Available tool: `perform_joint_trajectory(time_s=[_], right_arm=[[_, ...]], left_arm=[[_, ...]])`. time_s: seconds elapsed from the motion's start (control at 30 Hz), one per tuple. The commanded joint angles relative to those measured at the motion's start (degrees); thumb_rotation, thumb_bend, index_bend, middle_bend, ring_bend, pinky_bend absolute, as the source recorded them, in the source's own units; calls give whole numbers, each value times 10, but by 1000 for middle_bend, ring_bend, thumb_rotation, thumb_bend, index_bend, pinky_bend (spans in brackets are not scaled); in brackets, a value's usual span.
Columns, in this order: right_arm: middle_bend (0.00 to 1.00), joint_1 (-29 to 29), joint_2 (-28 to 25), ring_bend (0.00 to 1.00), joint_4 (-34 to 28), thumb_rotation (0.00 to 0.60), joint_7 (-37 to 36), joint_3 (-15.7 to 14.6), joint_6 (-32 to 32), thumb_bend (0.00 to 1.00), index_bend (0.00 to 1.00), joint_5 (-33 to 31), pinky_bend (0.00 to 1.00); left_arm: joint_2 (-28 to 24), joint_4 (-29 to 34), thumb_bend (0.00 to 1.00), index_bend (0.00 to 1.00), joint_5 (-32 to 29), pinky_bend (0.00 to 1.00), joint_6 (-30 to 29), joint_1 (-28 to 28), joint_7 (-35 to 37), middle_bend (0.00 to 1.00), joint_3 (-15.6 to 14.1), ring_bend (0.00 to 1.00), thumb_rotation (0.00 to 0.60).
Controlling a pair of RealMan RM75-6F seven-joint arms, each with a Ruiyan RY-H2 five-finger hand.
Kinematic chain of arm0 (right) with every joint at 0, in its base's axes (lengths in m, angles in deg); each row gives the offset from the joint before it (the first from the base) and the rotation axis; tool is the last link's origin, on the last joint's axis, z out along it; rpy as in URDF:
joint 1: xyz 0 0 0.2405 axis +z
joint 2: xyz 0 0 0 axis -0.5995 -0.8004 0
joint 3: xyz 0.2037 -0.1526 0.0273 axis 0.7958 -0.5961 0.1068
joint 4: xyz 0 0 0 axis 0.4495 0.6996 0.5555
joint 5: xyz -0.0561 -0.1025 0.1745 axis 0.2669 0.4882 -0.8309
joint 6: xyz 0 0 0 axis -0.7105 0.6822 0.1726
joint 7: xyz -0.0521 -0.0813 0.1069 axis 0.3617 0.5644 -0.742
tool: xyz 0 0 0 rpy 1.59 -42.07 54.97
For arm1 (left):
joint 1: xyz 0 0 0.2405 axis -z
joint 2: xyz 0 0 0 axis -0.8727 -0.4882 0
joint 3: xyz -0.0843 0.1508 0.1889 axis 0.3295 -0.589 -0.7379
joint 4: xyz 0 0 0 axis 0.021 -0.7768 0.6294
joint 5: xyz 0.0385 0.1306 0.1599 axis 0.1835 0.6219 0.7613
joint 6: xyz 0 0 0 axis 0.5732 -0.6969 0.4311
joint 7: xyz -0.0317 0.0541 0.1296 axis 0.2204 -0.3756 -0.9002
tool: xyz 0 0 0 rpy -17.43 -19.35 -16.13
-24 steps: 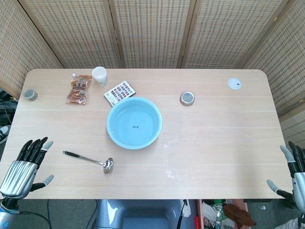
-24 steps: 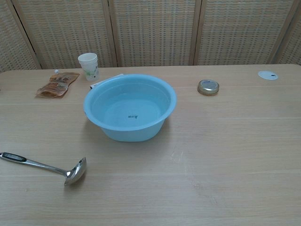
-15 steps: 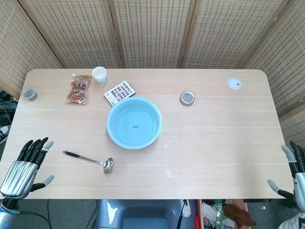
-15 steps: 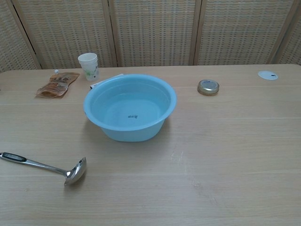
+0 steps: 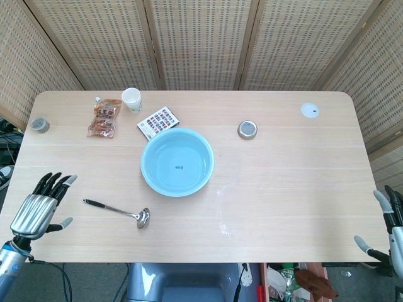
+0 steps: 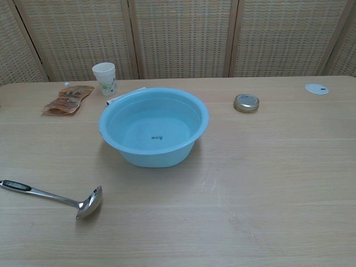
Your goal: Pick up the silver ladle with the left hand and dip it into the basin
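Woven screens stand behind a pale wooden counter (image 5: 283, 189), and on it we find the ladle (image 5: 118, 212) lying flat near the front left edge, its dark-tipped handle pointing left and its bowl toward the middle. It sits apart from the blue basin (image 5: 177, 162), which stands behind it and to its right. Our left robot hand (image 5: 39, 208) hovers at the left front corner, fingers spread and holding nothing, well short of the handle. Our right robot hand (image 5: 390, 228) waits at the far right edge, also spread and empty.

We judge the reach to be the step in hand. To do it well we bring the left robot hand over the handle end, not the bowl, and lower the fingers across the shaft, since it lies low on the counter and may skid. Once gripped, we lift clear before swinging toward the basin, so the ladle clears the rim
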Motion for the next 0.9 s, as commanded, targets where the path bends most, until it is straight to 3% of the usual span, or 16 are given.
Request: perform_joint_trajectory(time_s=[0.03, 0.1, 0.17, 0.3, 0.53, 0.77, 0.9], right_arm=[[0, 1, 1, 0, -1, 600, 4, 0, -3, 0, 0, -1, 0], [0, 3, 3, 0, -2, 600, 8, -1, -6, 0, 0, -1, 0], [0, 4, 4, 0, -3, 600, 12, -1, -9, 0, 0, -1, 0], [0, 5, 6, 0, -5, 600, 19, 0, -12, 0, 0, -5, 0], [0, 8, 6, 0, -7, 600, 21, 1, -19, 0, 0, -11, 0], [0, 11, 5, 0, -9, 600, 21, 1, -24, 0, 0, -13, 0], [0, 11, 5, 0, -9, 600, 21, 0, -24, 0, 0, -13, 0]], left_arm=[[39, -90, 209, 0, -11, 662, 60, 48, 59, 816, 12, 705, 600], [62, -135, 210, 4, -4, 936, 70, 64, 79, 968, 15, 908, 600], [82, -172, 212, 15, -1, 999, 85, 78, 98, 1000, 15, 974, 600], [98, -202, 215, 55, -5, 1000, 143, 107, 99, 1000, 5, 989, 600], [126, -238, 215, 158, -6, 1000, 179, 136, 86, 1000, -2, 990, 600], [166, -299, 215, 410, 7, 1000, 185, 144, 108, 1000, -24, 990, 600], [182, -325, 216, 466, 14, 1000, 178, 143, 120, 1000, -34, 990, 600]])
